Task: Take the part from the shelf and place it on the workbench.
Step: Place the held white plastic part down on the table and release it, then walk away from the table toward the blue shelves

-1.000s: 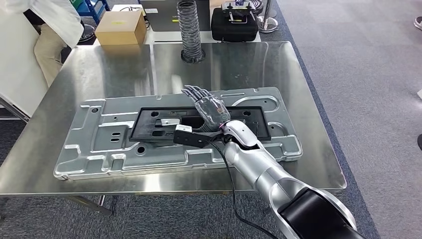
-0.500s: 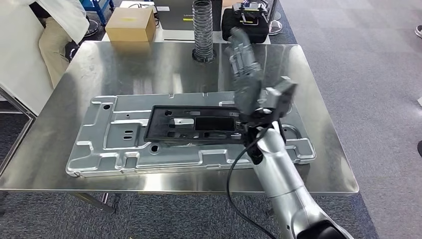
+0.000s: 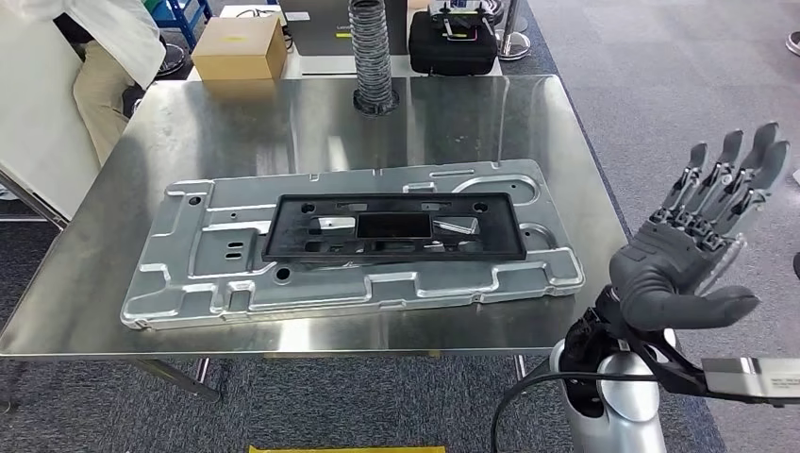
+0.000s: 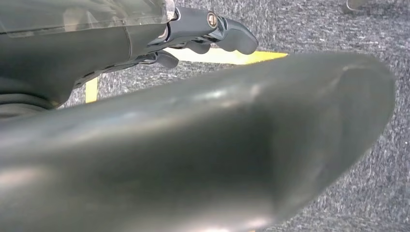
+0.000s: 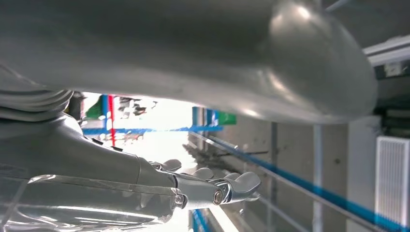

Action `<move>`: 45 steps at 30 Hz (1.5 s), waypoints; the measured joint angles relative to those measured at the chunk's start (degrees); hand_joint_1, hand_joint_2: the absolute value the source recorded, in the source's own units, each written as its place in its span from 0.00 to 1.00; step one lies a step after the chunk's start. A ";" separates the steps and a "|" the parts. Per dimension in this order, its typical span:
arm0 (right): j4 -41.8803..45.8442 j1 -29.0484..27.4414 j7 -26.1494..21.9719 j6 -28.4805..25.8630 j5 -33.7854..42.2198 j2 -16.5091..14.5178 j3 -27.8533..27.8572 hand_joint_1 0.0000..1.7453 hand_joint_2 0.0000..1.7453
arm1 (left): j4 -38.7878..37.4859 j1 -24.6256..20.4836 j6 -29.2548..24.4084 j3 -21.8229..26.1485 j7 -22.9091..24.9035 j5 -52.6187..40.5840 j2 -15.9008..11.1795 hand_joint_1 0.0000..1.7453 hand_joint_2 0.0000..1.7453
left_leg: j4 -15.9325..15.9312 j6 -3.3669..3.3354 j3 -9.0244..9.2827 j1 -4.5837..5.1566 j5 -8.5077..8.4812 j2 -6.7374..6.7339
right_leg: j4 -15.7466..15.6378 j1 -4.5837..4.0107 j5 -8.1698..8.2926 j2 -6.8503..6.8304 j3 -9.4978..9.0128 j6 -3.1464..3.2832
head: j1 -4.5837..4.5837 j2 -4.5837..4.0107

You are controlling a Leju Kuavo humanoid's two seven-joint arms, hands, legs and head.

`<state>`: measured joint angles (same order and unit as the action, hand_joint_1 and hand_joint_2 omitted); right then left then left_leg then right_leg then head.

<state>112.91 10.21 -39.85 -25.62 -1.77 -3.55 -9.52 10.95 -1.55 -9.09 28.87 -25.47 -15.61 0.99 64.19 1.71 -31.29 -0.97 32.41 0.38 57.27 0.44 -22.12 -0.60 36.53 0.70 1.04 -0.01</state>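
The black rectangular frame part (image 3: 396,252) lies flat on a large stamped silver plate (image 3: 208,274) in the middle of the steel workbench (image 3: 283,132). My right hand (image 3: 693,250) is raised off the bench's right edge, above the carpet. Its fingers are spread apart and point up, with nothing in them. In the right wrist view the same hand (image 5: 212,188) shows straight fingers holding nothing. My left hand (image 4: 212,34) hangs over grey carpet with yellow floor tape, its thick thumb close to the lens, and it holds nothing.
A corrugated grey hose (image 3: 371,52) stands at the bench's far edge. Behind it are a cardboard box (image 3: 236,47) and a black case (image 3: 453,42). A person (image 3: 104,57) in white stands at the far left beside a white panel (image 3: 28,123). Grey carpet surrounds the bench.
My right hand lifted off the black part, rose, and swung out to the right past the bench edge. The part stays on the silver plate. The view shifted slightly.
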 joint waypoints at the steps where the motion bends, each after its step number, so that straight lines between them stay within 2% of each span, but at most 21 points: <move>1: 0.45 -1.15 -0.05 0.06 0.76 0.07 0.69 0.00 0.00 | 0.01 -0.13 -0.10 0.17 -0.04 -0.02 -0.01 0.00 0.00 | -3.88 -0.15 2.26 0.08 -1.09 0.07 | 0.25 -0.02 0.22 0.04 0.27 -0.31 | 0.00 0.00; 3: 0.85 -2.99 -0.10 0.32 2.39 0.15 2.11 0.00 0.00 | 0.02 -0.35 -0.18 0.61 -0.18 -0.13 -0.01 0.00 0.00 | -7.30 -0.82 3.99 0.30 -1.89 0.22 | 0.48 -0.11 0.75 0.11 0.48 -1.04 | -0.13 0.00; 7: 0.62 -6.60 -0.10 0.96 3.76 0.16 5.69 0.00 0.00 | 0.02 -0.47 -0.25 1.33 -0.19 -0.47 0.02 0.00 0.00 | -7.37 -2.67 2.72 0.53 -3.92 0.02 | 0.87 0.24 0.54 0.30 1.14 -2.48 | -0.22 0.00; 10: -0.01 -8.57 -0.09 0.97 3.88 0.16 7.88 0.00 0.00 | 0.02 -0.60 -0.61 1.57 0.04 -0.62 0.05 0.00 0.00 | -7.53 -3.51 0.50 0.48 -5.92 -0.26 | 9.69 0.41 -7.62 0.41 4.07 -3.17 | -0.55 0.00; 12: -0.53 -9.77 -0.10 0.97 3.90 0.16 8.97 0.00 0.00 | 0.02 -0.57 -0.87 1.73 0.16 -0.67 0.07 0.00 0.00 | -7.38 -3.59 -1.16 0.70 -7.06 -0.33 | 16.33 0.42 -10.86 0.42 5.01 -3.36 | -0.60 0.00; 14: -1.02 -10.75 -0.10 1.02 3.90 0.16 9.83 0.00 0.00 | 0.02 -0.55 -0.94 2.02 0.18 -0.68 0.14 0.00 0.00 | -7.12 -3.55 -2.66 0.95 -7.99 -0.34 | 15.36 0.34 -9.43 0.42 2.13 -3.02 | -0.61 0.00; 17: -1.50 -11.69 -0.11 1.33 3.74 0.14 10.68 0.00 0.00 | 0.02 -0.55 -0.92 2.45 -0.03 -0.80 0.51 0.00 0.00 | -6.83 -3.18 -4.08 1.28 -9.26 -0.26 | 2.90 -0.24 -7.45 0.39 -7.11 -1.61 | -0.54 0.01; 19: -1.64 -12.29 -0.15 1.55 3.46 0.14 11.12 0.00 0.00 | 0.02 -0.49 -0.89 2.57 -0.20 -0.95 0.72 0.00 0.00 | -6.91 -2.58 -4.24 1.21 -10.07 -0.24 | -1.23 -0.68 -7.83 0.38 -9.57 -0.93 | -0.67 0.01; 22: -1.97 -13.15 -0.14 1.70 2.95 0.03 11.53 0.00 0.00 | 0.02 -0.33 -0.86 2.64 -0.46 -1.13 0.83 0.00 0.00 | -6.94 -1.63 -4.65 1.06 -10.43 -0.21 | -2.14 -0.53 -6.10 0.22 -8.84 -0.11 | -0.91 0.01; 24: -2.41 -13.74 -0.12 1.94 2.49 -0.25 11.92 0.00 0.00 | 0.02 -0.22 -0.85 2.73 -0.60 -1.24 0.92 0.00 0.00 | -3.37 -0.99 -5.96 0.89 -6.12 -0.17 | -2.74 -0.22 -4.44 0.05 -7.53 0.38 | -0.70 -0.01; 26: -3.06 -14.38 -0.11 2.11 2.14 -0.50 12.58 0.00 0.00 | 0.02 -0.15 -0.84 2.87 -0.63 -1.27 0.97 0.00 0.00 | 3.68 -0.44 -7.45 0.64 -0.05 -0.18 | -2.59 -0.28 -3.13 -0.01 -5.75 0.62 | -0.50 -0.01; 27: -3.44 -14.67 -0.11 2.12 2.08 -0.57 12.87 0.00 0.00 | 0.02 -0.15 -0.84 2.93 -0.62 -1.27 0.97 0.00 0.00 | 6.81 -0.27 -7.72 0.56 1.41 -0.18 | -2.34 -0.28 -2.55 -0.06 -4.79 0.61 | -0.51 -0.01; 29: -4.23 -15.19 -0.10 2.10 1.87 -0.64 13.41 0.00 0.00 | 0.02 -0.16 -0.78 3.02 -0.60 -1.27 0.97 0.00 0.00 | 8.57 -0.06 -6.01 0.42 0.13 -0.18 | -1.56 -0.24 -1.44 -0.10 -2.60 0.41 | -0.49 -0.01; 31: -5.05 -15.63 0.15 1.83 0.77 -0.67 14.03 0.00 0.00 | 0.03 -0.26 -0.71 3.14 -0.58 -1.27 0.98 0.00 0.00 | 3.17 -0.09 -0.85 0.27 -2.54 -0.18 | -0.46 -0.16 -0.49 -0.09 -0.44 0.02 | -0.49 -0.01; 33: -5.94 -15.93 0.77 1.09 -1.42 -0.67 14.71 0.00 0.00 | 0.08 -0.43 -0.69 3.38 -0.61 -1.31 1.01 0.00 0.00 | -4.40 -0.61 4.30 0.47 -1.81 -0.10 | 0.49 -0.21 0.27 -0.08 0.79 -0.59 | -0.57 0.00; 35: -7.16 -16.11 1.81 0.04 -4.41 -0.67 15.49 0.00 0.00 | 0.12 -0.51 -0.61 3.72 -0.67 -1.49 1.08 0.00 0.00 | -7.44 -1.54 5.85 0.80 -0.69 0.01 | 0.65 -0.26 1.17 -0.09 0.98 -1.29 | -0.48 0.00; 37: -8.89 -16.36 3.32 -1.16 -7.83 -0.68 16.35 0.00 0.00 | 0.13 -0.48 -0.40 3.95 -0.74 -1.77 1.19 0.00 0.00 | -7.48 -2.58 5.08 0.77 -1.72 -0.14 | 0.57 -0.08 1.64 -0.02 1.14 -1.95 | -0.15 0.00; 38: -9.95 -16.54 4.27 -1.73 -9.57 -0.68 16.86 0.00 0.00 | 0.14 -0.51 -0.27 3.99 -0.79 -1.92 1.25 0.00 0.00 | -7.58 -3.05 4.49 0.73 -2.45 -0.29 | 1.32 0.04 0.35 0.06 1.53 -2.24 | -0.20 0.01; 42: -17.34 -16.77 8.98 -2.68 -16.59 -0.65 19.61 0.00 0.00 | 0.22 -0.55 0.17 4.29 -1.10 -2.52 1.45 0.00 0.00 | -7.52 -3.86 0.67 0.78 -5.67 -0.55 | 13.68 0.34 -10.62 0.22 4.20 -3.20 | -0.67 -0.01; 43: -20.11 -16.67 10.02 -2.87 -18.38 -0.62 20.49 0.00 0.00 | 0.22 -0.51 0.25 4.39 -1.19 -2.74 1.52 0.00 0.00 | -7.40 -3.85 -0.34 0.85 -6.41 -0.56 | 16.21 0.34 -10.92 0.23 4.15 -3.27 | -0.68 -0.01; 45: -27.12 -16.13 10.96 -3.63 -21.73 -0.53 22.99 0.00 0.00 | 0.22 -0.45 0.34 4.61 -1.36 -3.36 1.66 0.00 0.00 | -7.07 -3.74 -2.34 1.00 -7.76 -0.53 | 15.69 0.30 -8.14 0.26 1.25 -3.00 | -0.72 0.01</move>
<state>85.79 -5.92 -28.88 -29.25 -23.50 -4.08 13.47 11.17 -2.00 -8.75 33.48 -26.83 -18.97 2.66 57.12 -2.04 -33.63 0.03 24.65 -0.15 72.95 0.74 -30.26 -0.34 37.78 -2.30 0.32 -0.01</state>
